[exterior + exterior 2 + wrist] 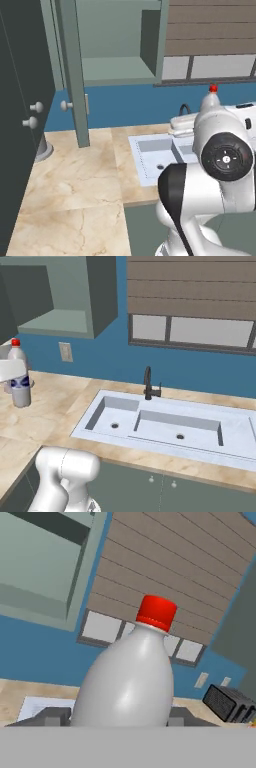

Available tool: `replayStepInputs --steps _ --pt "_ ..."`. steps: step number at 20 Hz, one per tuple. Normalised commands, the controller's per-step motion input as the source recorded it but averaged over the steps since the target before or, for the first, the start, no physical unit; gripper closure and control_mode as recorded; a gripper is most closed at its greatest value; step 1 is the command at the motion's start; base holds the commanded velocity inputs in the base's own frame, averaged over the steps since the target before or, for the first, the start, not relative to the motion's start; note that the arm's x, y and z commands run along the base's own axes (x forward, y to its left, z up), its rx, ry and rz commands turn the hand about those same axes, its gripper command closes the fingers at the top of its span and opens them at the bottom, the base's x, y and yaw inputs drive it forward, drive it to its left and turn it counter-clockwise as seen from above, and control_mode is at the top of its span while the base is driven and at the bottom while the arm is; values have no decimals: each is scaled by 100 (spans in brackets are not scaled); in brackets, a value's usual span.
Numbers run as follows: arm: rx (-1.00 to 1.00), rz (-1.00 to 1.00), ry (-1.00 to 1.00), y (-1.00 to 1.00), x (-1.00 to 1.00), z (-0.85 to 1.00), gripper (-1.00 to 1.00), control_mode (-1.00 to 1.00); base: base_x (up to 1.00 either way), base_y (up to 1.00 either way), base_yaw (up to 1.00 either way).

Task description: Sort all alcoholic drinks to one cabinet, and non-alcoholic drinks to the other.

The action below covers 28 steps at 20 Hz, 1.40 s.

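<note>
A white plastic bottle (127, 682) with a red cap (156, 613) stands upright between my fingers, very close to the hand camera. My gripper (120, 721) is shut on its middle, with a dark pad against each side. From the right base view the bottle (20, 387) is held up in the air at the far left, its blue label showing, with my white hand (9, 370) across it. Its cap (213, 89) and shoulder peek over my arm in the left base view. The brown and green glass bottles and the orange carton are out of view.
An open grey-green wall cabinet (117, 70) (60, 321) hangs over the marble counter (75, 175), and its door (75, 75) swings out. A double sink (165, 426) with a black faucet (148, 383) lies to the right. A tall dark unit (20, 125) bounds the left.
</note>
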Motion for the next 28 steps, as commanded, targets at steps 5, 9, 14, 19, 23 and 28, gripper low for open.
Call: replayStepInputs --steps 5,9,14,19,23,28 --pt "0 24 -22 11 9 52 100 -100 0 0 0" --pt "0 29 -15 11 43 42 100 -100 0 0 0" --pt "0 24 -8 27 67 23 100 -100 0 0 0" --pt "0 18 -1 34 80 10 100 -100 0 0 0" --pt "0 13 0 45 80 0 100 -100 0 0 0" --pt "0 7 0 43 65 3 100 -100 0 0 0"
